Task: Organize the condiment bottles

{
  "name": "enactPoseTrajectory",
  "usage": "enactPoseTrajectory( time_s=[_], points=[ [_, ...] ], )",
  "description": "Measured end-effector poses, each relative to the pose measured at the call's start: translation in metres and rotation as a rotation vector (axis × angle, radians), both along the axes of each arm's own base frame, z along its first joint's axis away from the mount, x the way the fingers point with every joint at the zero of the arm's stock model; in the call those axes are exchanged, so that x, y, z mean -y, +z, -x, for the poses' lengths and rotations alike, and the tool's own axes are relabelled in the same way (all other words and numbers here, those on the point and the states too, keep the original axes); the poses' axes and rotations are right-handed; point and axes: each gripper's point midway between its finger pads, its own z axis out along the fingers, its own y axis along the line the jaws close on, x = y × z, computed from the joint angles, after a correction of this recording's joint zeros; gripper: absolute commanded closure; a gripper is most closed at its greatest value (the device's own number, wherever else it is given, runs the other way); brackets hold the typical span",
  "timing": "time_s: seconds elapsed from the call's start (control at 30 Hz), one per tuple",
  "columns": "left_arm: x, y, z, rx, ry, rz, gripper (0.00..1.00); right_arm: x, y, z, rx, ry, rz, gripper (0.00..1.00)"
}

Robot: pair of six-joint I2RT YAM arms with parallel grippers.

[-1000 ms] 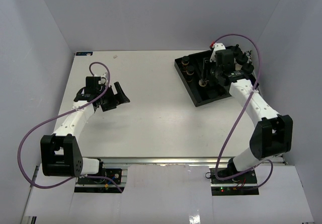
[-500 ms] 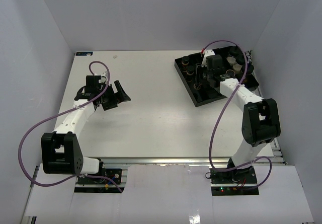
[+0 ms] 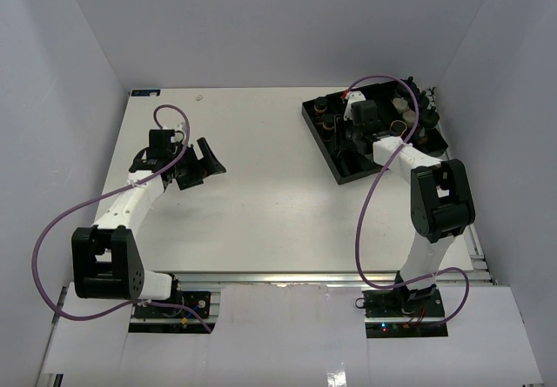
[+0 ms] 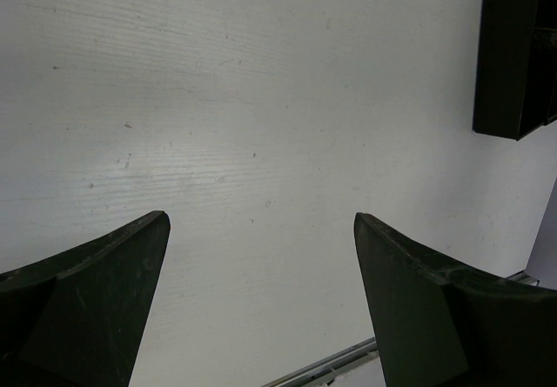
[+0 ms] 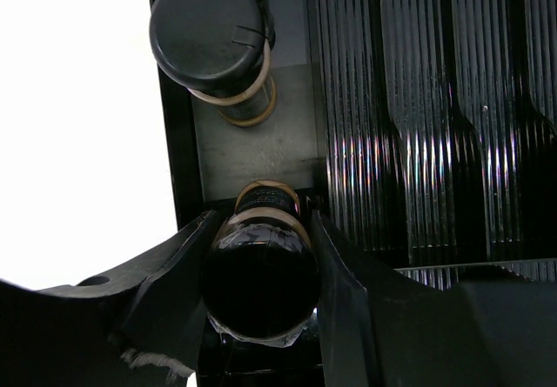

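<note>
1 dark bottle [image 5: 261, 274] is between the fingers of the half-open right gripper [image 5: 263, 230], over the black tray [image 5: 418, 143] at the desk's [image 3: 261, 196] far right corner, just beside a capped bottle [image 5: 209, 35] by the tray's edge. The left gripper [image 4: 261, 222] hangs wide apart, holding nothing, above the desk's left side.

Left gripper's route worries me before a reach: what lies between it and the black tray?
Nothing but bare white table, from the left gripper to the black tray; the top view shows it, and the left wrist view agrees.
</note>
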Motion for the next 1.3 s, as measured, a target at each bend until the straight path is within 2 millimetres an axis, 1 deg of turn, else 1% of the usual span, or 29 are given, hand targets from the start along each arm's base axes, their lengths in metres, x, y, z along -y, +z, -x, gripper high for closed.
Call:
enactPoseTrajectory(
  time_s=[0.07, 0.2, 0.3, 0.37, 0.43, 0.47, 0.5, 0.53, 0.6, 0.63, 0.67, 0.73, 0.83, 0.87, 0.93, 0.97, 1.0, 1.07, 1.17, 1.3],
  points=[
    [0.0, -0.001, 0.0, -0.003, 0.001, 0.0, 0.02, -0.001, 0.001, 0.0, 0.005, 0.005, 0.003, 0.35],
    [0.0, 0.0, -0.001, -0.003, 0.004, 0.003, 0.02, -0.002, 0.001, -0.001, 0.009, 0.008, 0.008, 0.22],
    [0.0, 0.003, -0.002, 0.002, 0.005, 0.004, 0.02, -0.002, 0.001, -0.001, 0.01, 0.009, 0.011, 0.2],
    [0.0, 0.006, -0.004, 0.01, 0.005, 0.004, 0.02, -0.001, 0.001, 0.0, 0.002, 0.008, 0.016, 0.16],
    [0.0, 0.01, -0.006, 0.018, 0.005, 0.004, 0.02, 0.0, 0.002, 0.001, -0.009, 0.004, 0.023, 0.05],
    [0.0, 0.012, -0.007, 0.021, 0.004, 0.003, 0.02, 0.001, 0.003, 0.002, -0.015, 0.003, 0.026, 0.02],
    [0.0, 0.015, -0.008, 0.027, 0.002, 0.001, 0.02, 0.002, 0.006, 0.003, -0.017, 0.002, 0.03, 0.08],
    [0.0, 0.018, -0.008, 0.033, -0.001, -0.002, 0.02, 0.002, 0.01, 0.005, -0.02, 0.001, 0.03, 0.1],
    [0.002, 0.025, -0.01, 0.055, -0.012, -0.016, 0.02, 0.001, 0.023, 0.013, -0.017, 0.002, 0.022, 0.1],
    [0.005, 0.031, -0.01, 0.072, -0.022, -0.023, 0.02, 0.001, 0.034, 0.017, -0.005, 0.004, 0.014, 0.1],
    [0.009, 0.037, -0.011, 0.091, -0.035, -0.031, 0.02, 0.001, 0.047, 0.023, 0.009, 0.005, 0.001, 0.1],
    [0.023, 0.057, -0.01, 0.151, -0.075, -0.045, 0.02, -0.002, 0.079, 0.035, 0.053, 0.01, -0.048, 0.1],
    [0.053, 0.099, -0.005, 0.276, -0.156, -0.024, 0.02, -0.008, 0.129, 0.061, 0.124, 0.038, -0.148, 0.1],
    [0.061, 0.112, -0.001, 0.319, -0.18, -0.012, 0.02, -0.009, 0.142, 0.071, 0.146, 0.049, -0.172, 0.1],
    [0.071, 0.134, 0.008, 0.388, -0.209, 0.014, 0.02, -0.01, 0.159, 0.089, 0.178, 0.071, -0.219, 0.1],
    [0.073, 0.145, 0.012, 0.421, -0.217, 0.027, 0.02, -0.01, 0.163, 0.1, 0.187, 0.08, -0.244, 0.1],
    [0.074, 0.154, 0.015, 0.454, -0.218, 0.041, 0.02, -0.009, 0.163, 0.112, 0.186, 0.083, -0.262, 0.1],
    [0.073, 0.164, 0.024, 0.5, -0.218, 0.062, 0.02, -0.005, 0.158, 0.138, 0.176, 0.09, -0.297, 0.1],
    [0.071, 0.165, 0.037, 0.528, -0.212, 0.084, 0.02, 0.0, 0.157, 0.168, 0.184, 0.09, -0.346, 0.1],
    [0.066, 0.155, 0.054, 0.527, -0.201, 0.1, 0.02, 0.006, 0.157, 0.196, 0.213, 0.075, -0.411, 0.1]
  ],
)
